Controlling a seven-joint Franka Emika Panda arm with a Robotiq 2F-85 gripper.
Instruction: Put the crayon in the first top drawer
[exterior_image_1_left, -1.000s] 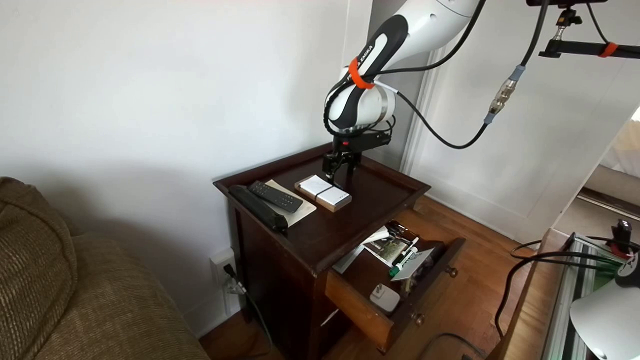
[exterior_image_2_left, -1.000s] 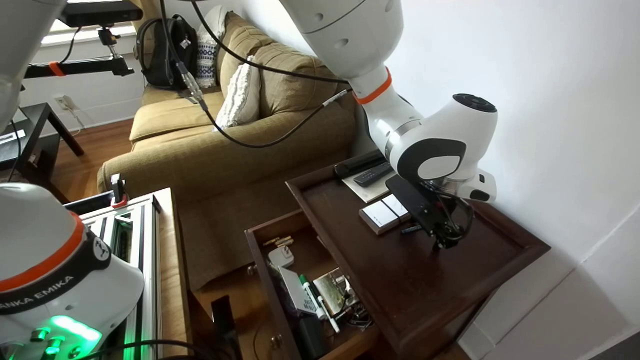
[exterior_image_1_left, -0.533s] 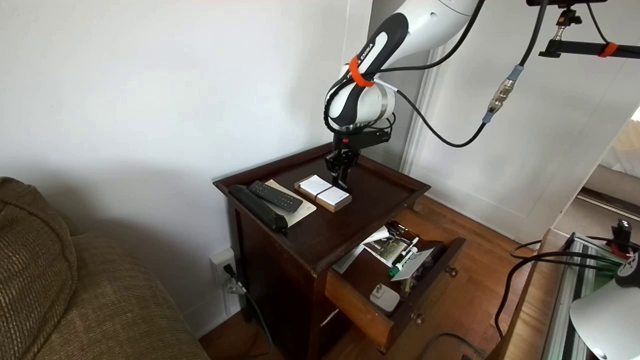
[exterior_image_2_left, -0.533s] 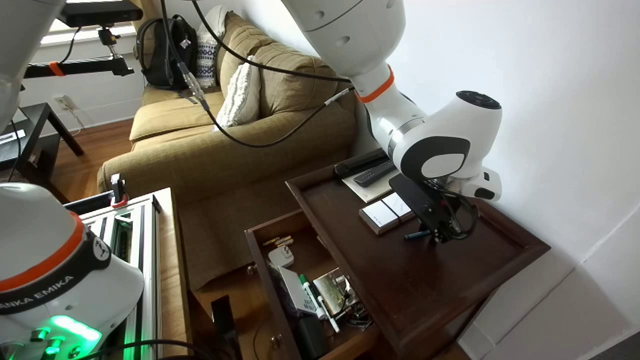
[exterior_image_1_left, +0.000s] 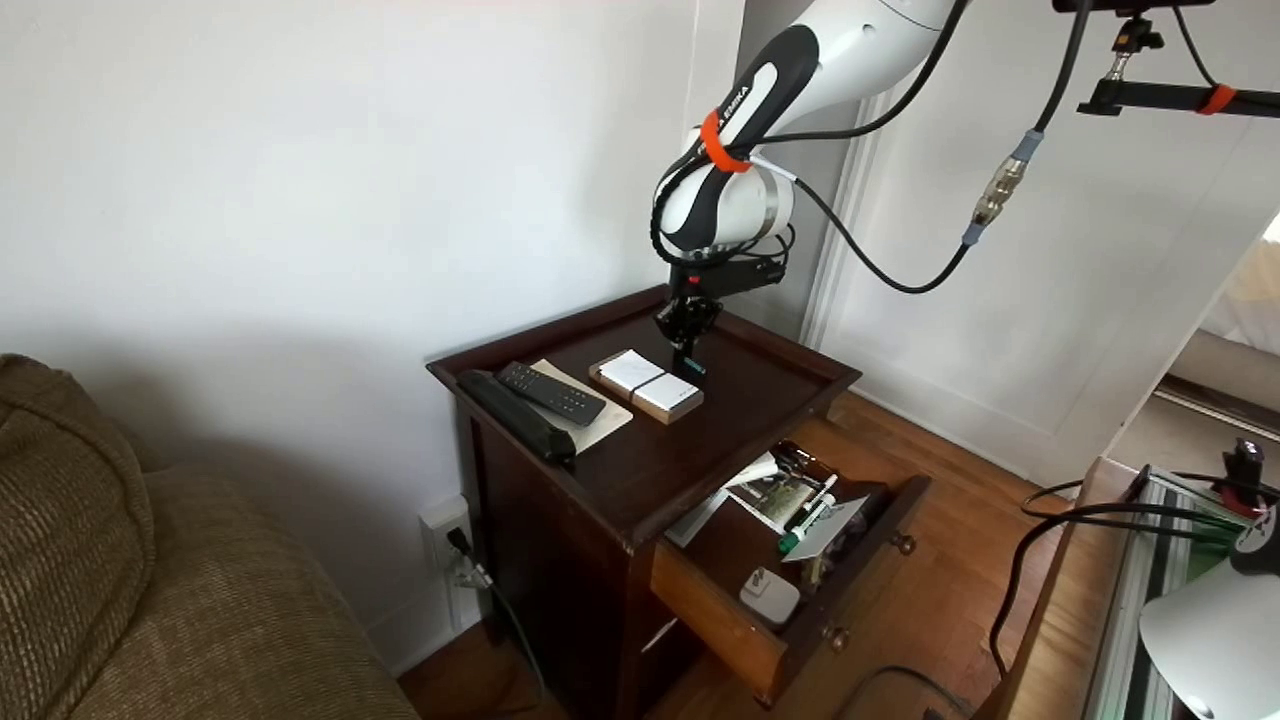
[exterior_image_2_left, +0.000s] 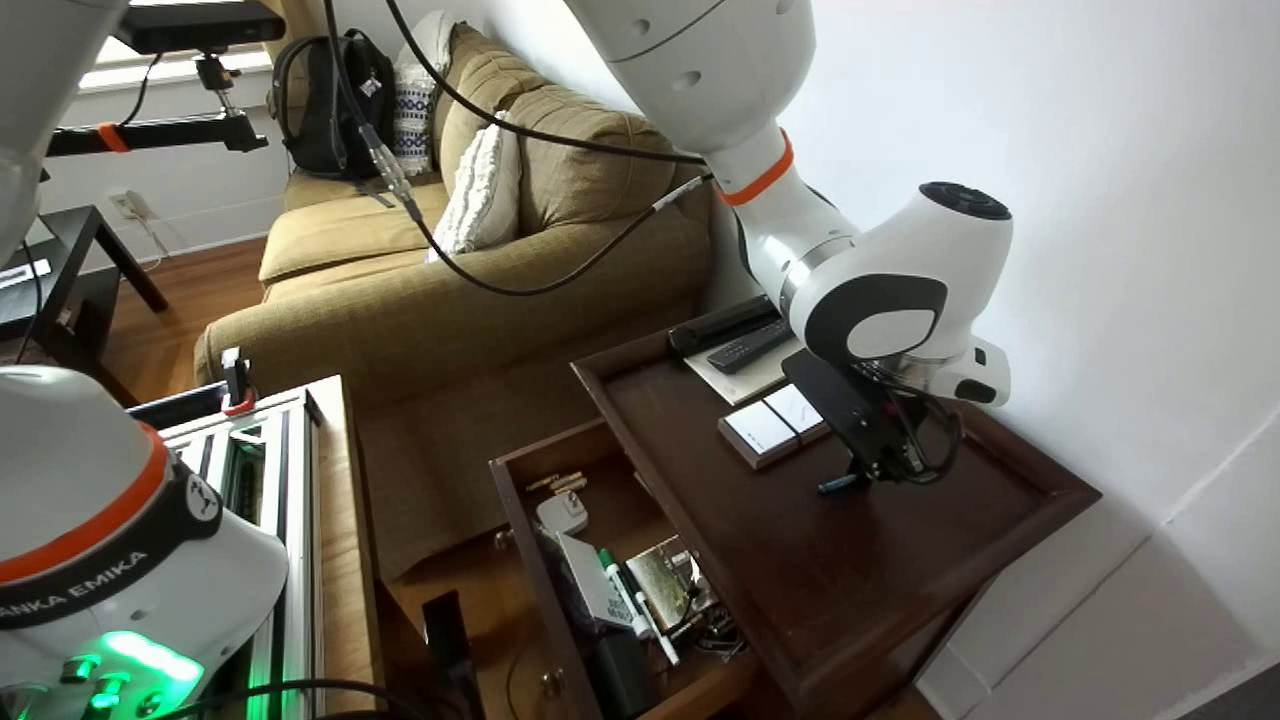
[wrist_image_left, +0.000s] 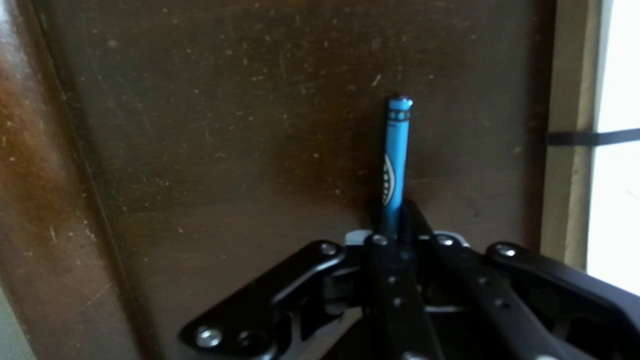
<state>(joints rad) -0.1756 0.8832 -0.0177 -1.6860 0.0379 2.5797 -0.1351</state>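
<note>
Dark worktop (exterior_image_2_left: 850, 570) overhangs the first top drawer (exterior_image_1_left: 718, 615), hiding its rear. Between the white pad (exterior_image_1_left: 635, 371) and the edge away from the sofa (exterior_image_2_left: 480, 300), my gripper (wrist_image_left: 393, 218) pinches the crayon (wrist_image_left: 398, 145), one end lost between my fingers (wrist_image_left: 416, 221), the rest blue and black-banded.

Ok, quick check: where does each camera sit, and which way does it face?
An exterior view: from above, facing a white wall across the side table and open top drawer; arm, gripper and part of the base show.
An exterior view: from above, facing the sofa across the side table; arm, gripper and green-lit base show.
Wrist view: on the wrist, facing down at the tabletop; of the robot, only the gripper, pinching the blue crayon.
Shared: both exterior views show drawer and sofa; all three show crayon and banded block.
</note>
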